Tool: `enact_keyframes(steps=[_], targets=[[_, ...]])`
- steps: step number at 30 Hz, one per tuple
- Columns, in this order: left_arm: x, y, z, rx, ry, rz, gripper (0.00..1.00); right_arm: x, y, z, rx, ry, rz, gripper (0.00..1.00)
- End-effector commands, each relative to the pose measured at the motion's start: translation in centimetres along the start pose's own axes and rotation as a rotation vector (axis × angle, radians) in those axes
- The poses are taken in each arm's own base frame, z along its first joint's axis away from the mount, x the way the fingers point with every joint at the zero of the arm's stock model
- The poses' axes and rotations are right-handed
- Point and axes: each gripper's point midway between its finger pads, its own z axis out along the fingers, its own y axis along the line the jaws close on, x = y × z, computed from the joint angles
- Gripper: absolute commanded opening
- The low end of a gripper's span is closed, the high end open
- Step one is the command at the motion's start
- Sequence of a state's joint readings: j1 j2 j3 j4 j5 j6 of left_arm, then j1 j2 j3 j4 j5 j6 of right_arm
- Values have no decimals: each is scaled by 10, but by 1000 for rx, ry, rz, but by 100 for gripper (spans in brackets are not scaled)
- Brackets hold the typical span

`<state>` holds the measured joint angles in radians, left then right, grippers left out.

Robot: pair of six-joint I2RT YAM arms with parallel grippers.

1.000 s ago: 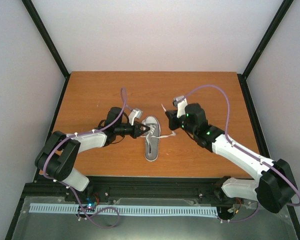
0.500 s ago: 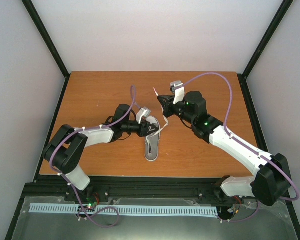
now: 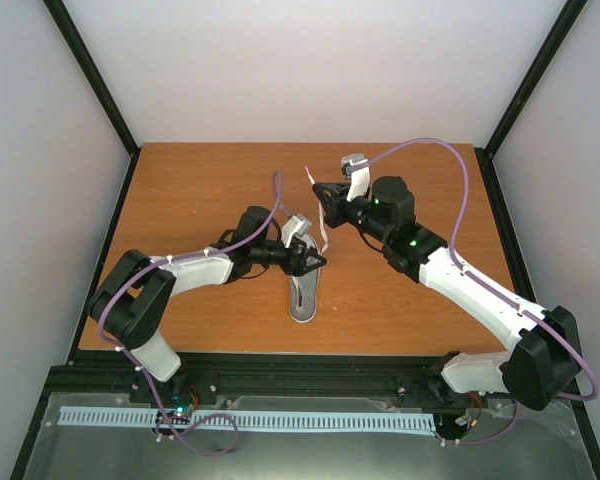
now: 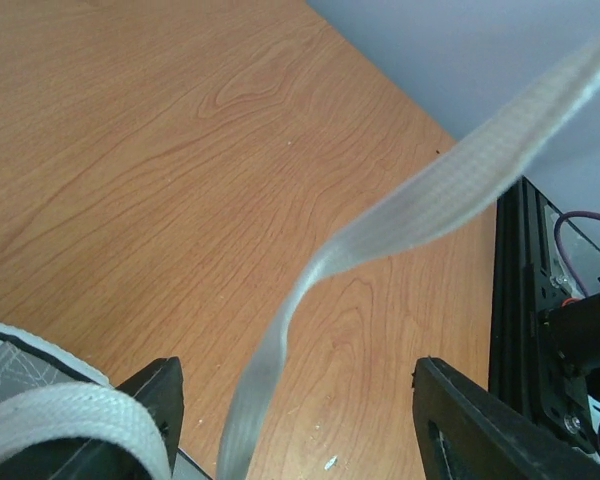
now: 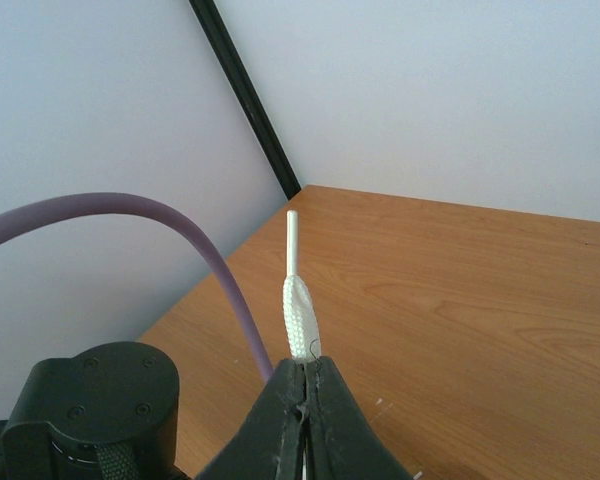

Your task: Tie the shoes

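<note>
Over the top: catching the small grey canvas sneaker with white rubber rim (image 3: 302, 297) at centre frame on the brown wooden table (image 3: 200, 190), lengthwise up the frame. No knot, no bow. Looks like early going, with looping just begun. Running up from it toward upper centre, one long white lace (image 3: 325, 230), pinched at its tip by the right gripper (image 3: 321, 194). Hovering low over the laced end, the left gripper (image 3: 317, 263).

Left wrist: spread wide, those fingers (image 4: 465, 425), clamping nothing. Arching between them, the slack lace (image 4: 380, 230), with a sliver of sneaker (image 4: 15, 360) at lower left.

Right wrist: squeezed tight, the right gripper (image 5: 302, 372), on the lace end (image 5: 298, 318), tip poking straight up.
</note>
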<state>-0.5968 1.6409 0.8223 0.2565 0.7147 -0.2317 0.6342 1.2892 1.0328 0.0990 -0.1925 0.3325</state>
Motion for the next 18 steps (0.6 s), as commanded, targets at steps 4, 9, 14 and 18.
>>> enact_keyframes(steps=[4,9,14,18], targets=[[-15,-3,6,-7,-6,74,69,-24,4,-5,4,-51,55,3],[-16,-1,11,-6,7,82,70,-26,3,-2,8,-43,91,3],[-16,-5,18,-3,26,104,70,-27,2,-2,18,-42,121,3],[-15,-8,17,2,17,109,62,-26,-7,-1,71,-33,147,3]])
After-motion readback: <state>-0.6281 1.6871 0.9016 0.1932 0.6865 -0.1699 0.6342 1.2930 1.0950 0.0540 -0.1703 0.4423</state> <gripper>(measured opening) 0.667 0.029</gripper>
